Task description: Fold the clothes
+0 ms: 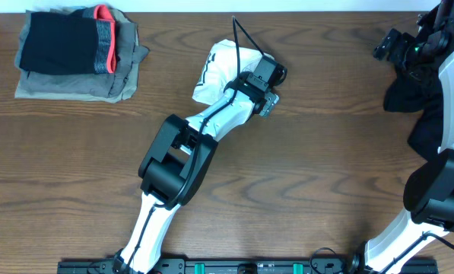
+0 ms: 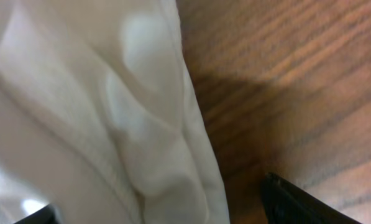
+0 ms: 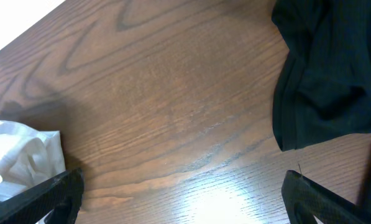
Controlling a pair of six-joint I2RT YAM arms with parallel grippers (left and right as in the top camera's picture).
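A crumpled white garment (image 1: 220, 67) lies at the back middle of the wooden table. My left gripper (image 1: 266, 74) is down at its right edge. In the left wrist view the white cloth (image 2: 110, 112) fills the left half of the frame and lies between the wide-apart fingers of the left gripper (image 2: 163, 211), which is open. My right gripper (image 1: 390, 46) hovers at the far right back, open and empty (image 3: 182, 199) over bare wood. A dark garment (image 1: 409, 95) lies heaped under the right arm and shows in the right wrist view (image 3: 328, 74).
A folded stack of grey, black and red clothes (image 1: 74, 53) sits at the back left corner. The table's back edge runs along the top. The white garment also shows at the left of the right wrist view (image 3: 23, 155).
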